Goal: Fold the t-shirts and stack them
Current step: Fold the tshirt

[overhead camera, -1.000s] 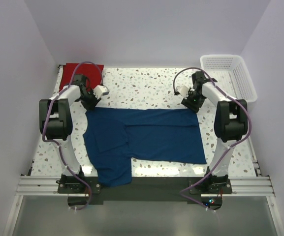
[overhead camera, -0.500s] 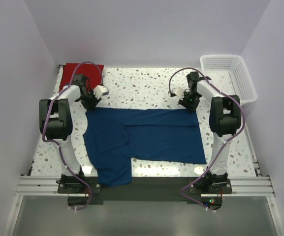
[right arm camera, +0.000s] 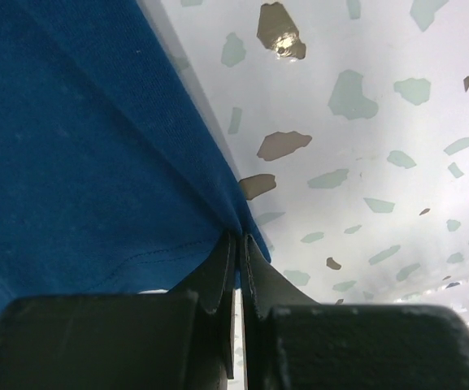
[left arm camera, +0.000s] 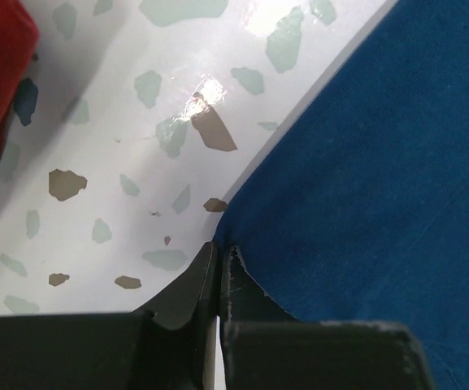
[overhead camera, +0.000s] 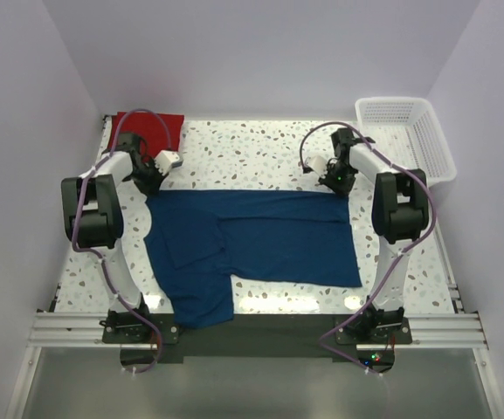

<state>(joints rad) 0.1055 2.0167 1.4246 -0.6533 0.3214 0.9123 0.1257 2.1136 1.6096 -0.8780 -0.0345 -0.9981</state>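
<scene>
The navy shirt (overhead camera: 260,240) lies flat across the middle of the speckled table (overhead camera: 252,157), its long axis running left to right, with a flap reaching toward the near edge on the left. Its far hem spans the two arms. The left pincer (left arm camera: 219,252) is squeezed fully together on the far-left corner of the cloth, and the right pincer (right arm camera: 238,240) is likewise closed on the far-right corner. The next fold would likely draw that hem toward the near edge. The cloth is soft, matte cotton, the table hard and glossy. The red shirt (overhead camera: 151,127) lies at the table's far-left corner, beyond the left arm.
</scene>
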